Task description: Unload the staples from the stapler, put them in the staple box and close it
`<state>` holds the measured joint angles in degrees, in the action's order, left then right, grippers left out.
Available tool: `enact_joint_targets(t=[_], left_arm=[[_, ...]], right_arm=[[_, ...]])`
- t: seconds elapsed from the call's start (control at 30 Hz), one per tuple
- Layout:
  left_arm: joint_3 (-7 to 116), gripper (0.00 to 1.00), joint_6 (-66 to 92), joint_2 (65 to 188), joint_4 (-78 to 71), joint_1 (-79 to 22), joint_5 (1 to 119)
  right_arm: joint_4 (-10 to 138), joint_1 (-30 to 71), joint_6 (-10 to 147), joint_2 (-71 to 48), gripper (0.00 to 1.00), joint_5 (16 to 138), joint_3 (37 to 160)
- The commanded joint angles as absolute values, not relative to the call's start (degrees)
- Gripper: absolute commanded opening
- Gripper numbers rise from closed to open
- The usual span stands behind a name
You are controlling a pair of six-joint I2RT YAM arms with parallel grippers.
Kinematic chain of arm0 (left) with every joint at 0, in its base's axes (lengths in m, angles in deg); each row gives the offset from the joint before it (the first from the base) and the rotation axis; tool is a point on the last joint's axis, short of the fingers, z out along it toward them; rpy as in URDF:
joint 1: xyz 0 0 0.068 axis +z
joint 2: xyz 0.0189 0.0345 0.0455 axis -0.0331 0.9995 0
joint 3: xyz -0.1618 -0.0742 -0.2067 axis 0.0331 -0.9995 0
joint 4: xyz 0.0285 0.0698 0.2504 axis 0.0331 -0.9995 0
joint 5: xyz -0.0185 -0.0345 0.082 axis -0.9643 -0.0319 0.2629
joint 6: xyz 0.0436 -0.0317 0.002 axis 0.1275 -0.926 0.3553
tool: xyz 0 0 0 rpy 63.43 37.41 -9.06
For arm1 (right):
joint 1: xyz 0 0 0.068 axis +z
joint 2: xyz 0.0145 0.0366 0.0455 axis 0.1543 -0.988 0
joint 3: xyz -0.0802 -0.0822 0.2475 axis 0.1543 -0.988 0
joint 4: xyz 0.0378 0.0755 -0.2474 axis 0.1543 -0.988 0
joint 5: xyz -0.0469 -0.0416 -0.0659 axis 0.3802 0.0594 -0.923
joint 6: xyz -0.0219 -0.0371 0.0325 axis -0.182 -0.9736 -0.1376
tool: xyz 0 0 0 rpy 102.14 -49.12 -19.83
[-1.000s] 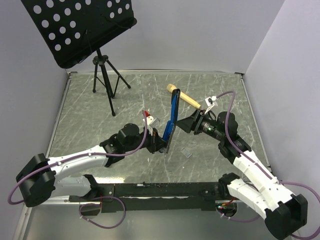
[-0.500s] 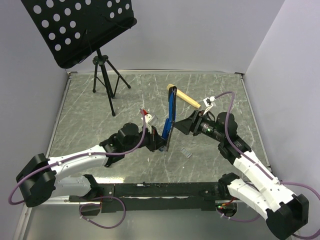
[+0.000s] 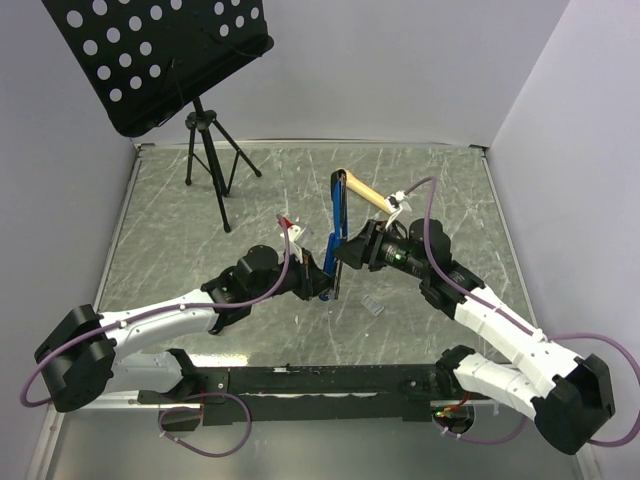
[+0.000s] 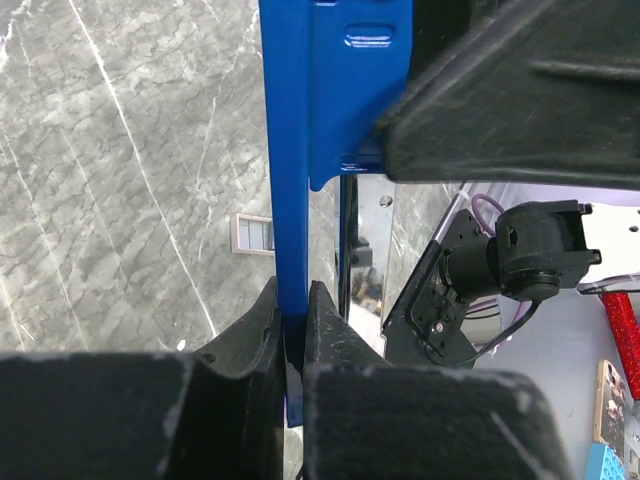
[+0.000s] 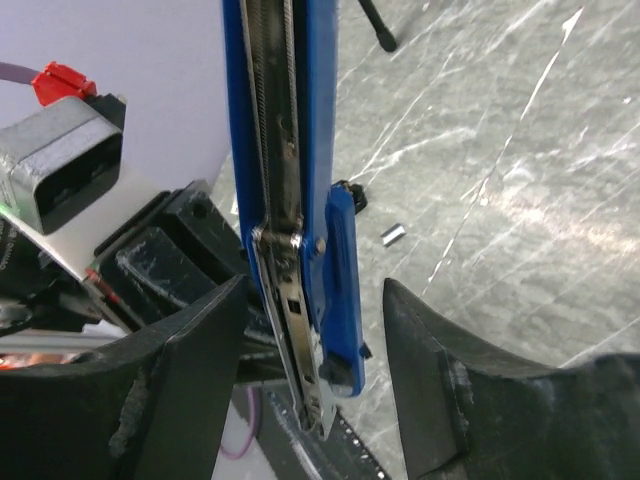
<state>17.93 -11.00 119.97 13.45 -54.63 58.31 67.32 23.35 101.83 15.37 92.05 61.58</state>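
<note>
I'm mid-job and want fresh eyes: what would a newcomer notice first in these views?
The blue stapler is held upright mid-table, its lower end pinched in the shut left gripper. The right gripper straddles it with open jaws, not clamping. A small silvery strip of staples lies on the table just right of it, and a black perforated music stand looms at far left.

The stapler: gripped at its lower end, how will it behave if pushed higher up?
The stapler stands upright, pinched low by the left tool, so a high push would probably lever it. Its glossy blue metal looks slippery. The hinged rail may swing.
</note>
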Motion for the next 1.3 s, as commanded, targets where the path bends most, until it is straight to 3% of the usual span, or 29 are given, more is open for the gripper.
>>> enact_joint_targets(t=[0.0,0.1,0.13,0.27,0.33,0.4,0.43,0.53,0.57,0.83,0.97,1.03,1.27], left_arm=[[20.55,0.01,-11.13,119.49,19.52,-54.46,59.16],[20.02,0.01,-11.92,119.49,19.78,-54.46,59.69],[19.93,0.01,-12.18,119.57,20.31,-54.46,59.43],[21.07,0.04,-12.97,120.36,19.61,-54.37,58.64],[21.6,0.15,-12.89,120.63,18.74,-54.45,58.72],[22.39,0.37,-12.8,120.72,17.85,-54.37,59.25],[22.48,0.41,-12.71,120.72,17.5,-54.45,59.43],[22.57,0.58,-11.92,120.37,16.88,-54.37,59.6],[22.22,0.72,-11.57,120.19,17.41,-54.45,59.43],[22.66,0.79,-9.73,120.45,16.01,-54.28,57.32],[22.75,0.94,-7.88,118.96,14.42,-54.37,56.8],[22.4,0.95,-6.83,117.65,13.9,-54.28,56.7],[25.47,0.99,-7.96,113.78,2.24,-53.67,67.67]], right_arm=[[68.95,24.96,100.71,14.61,0.58,86.37,65.29],[70.09,25.31,101.07,14.26,0.47,84.34,64.85],[70.7,25.23,100.9,13.82,0.36,84.25,64.85],[69.22,25.32,99.75,11.97,0.17,83.81,65.64],[69.65,25.4,99.93,11.8,0.08,83.46,65.11],[69.22,25.4,100.28,11.97,0.02,82.06,64.93],[68.95,25.4,100.37,12.06,0.0,81.53,64.93],[66.67,25.14,100.63,12.67,0.0,78.28,65.72],[65.88,24.62,100.2,12.67,0.0,77.84,66.16],[55.44,19.0,96.94,10.04,0.0,75.82,70.73],[51.47,14.07,93.35,10.04,0.0,75.11,71.61],[49.01,10.92,90.98,9.69,0.0,73.28,72.66],[36.35,2.04,83.41,4.95,0.0,59.24,77.76]])
